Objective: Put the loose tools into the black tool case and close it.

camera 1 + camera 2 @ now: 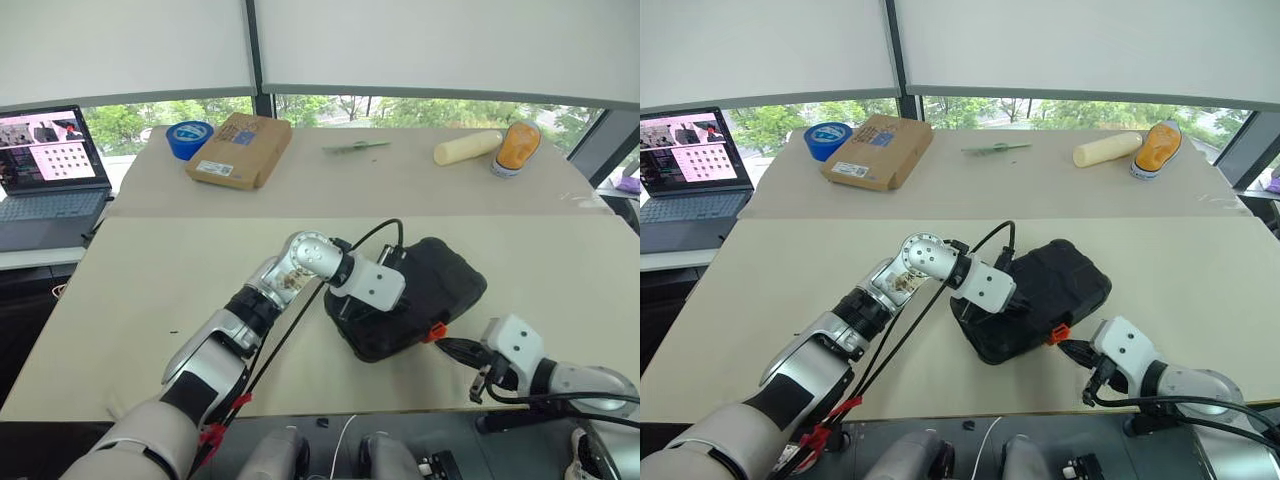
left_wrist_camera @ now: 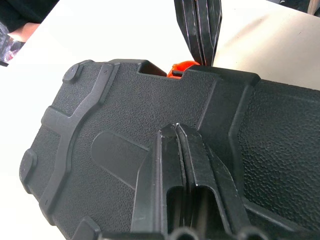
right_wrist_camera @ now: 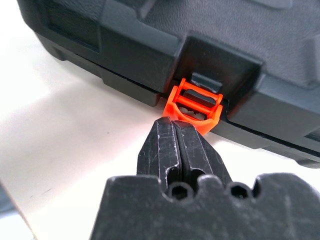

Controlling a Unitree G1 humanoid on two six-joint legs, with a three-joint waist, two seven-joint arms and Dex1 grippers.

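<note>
Black tool case (image 1: 420,295) lid down, mid-bench (image 1: 150,280), orange latch (image 3: 194,105) at near edge, left pincer (image 2: 177,150) clenched on lid, right pincer (image 3: 175,145) clenched at 5 o'clock beside latch, bare bench all round.

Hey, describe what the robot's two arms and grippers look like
Both arms are silver-grey shells with black joint sections and white wrist blocks. Loose black cables run along the left arm and right arm, with red ties near the left shoulder. Each gripper, left and right, has two flat black fingers.
</note>
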